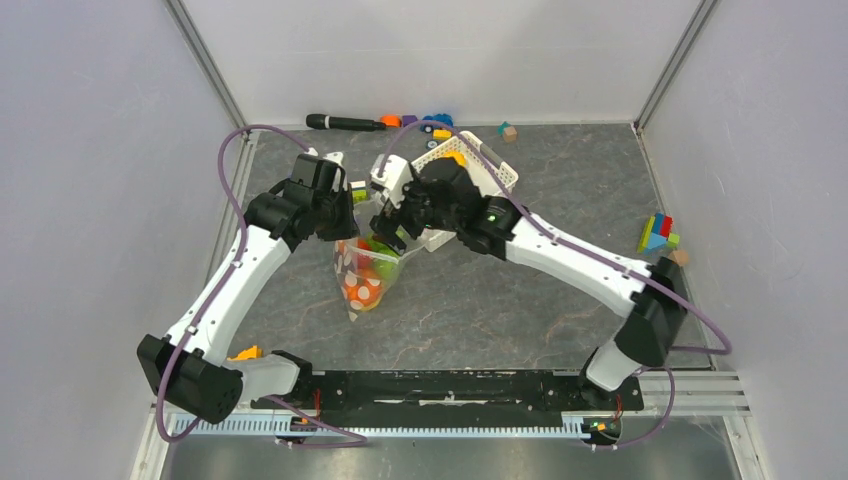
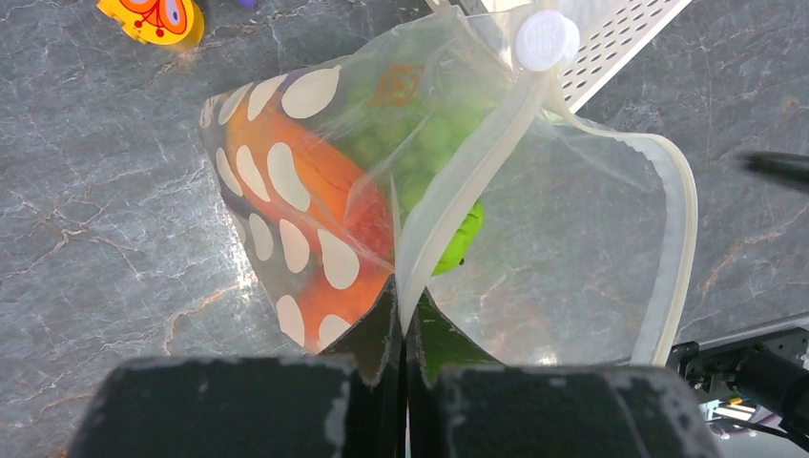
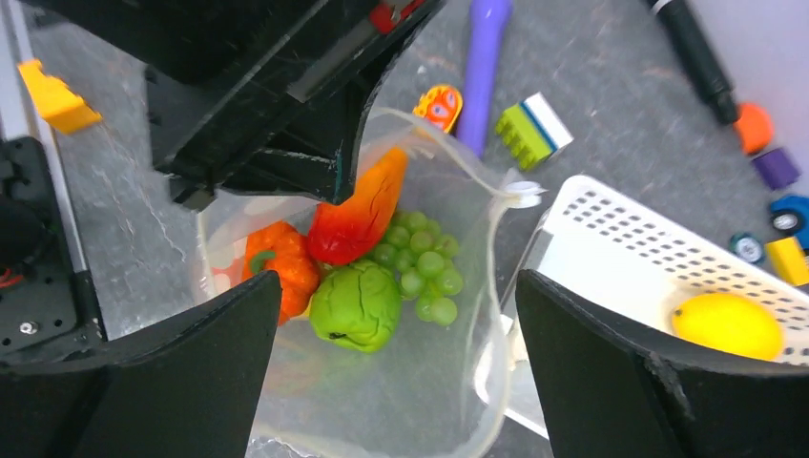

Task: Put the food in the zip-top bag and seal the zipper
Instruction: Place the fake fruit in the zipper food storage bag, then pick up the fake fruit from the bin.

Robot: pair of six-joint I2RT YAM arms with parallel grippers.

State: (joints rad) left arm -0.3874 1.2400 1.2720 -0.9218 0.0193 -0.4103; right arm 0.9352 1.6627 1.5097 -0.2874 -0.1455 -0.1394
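Observation:
The zip-top bag hangs mouth-up between the two arms, its dotted side showing in the left wrist view. My left gripper is shut on the zipper at the mouth edge and holds the bag up. My right gripper is open and empty just above the open mouth. Inside lie an orange pepper, a red-orange piece, a green round piece and green grapes. A yellow lemon lies in the white basket.
The basket stands just behind the bag. A purple stick, a green block, a black microphone and a toy car lie along the back. Coloured blocks sit at the right wall.

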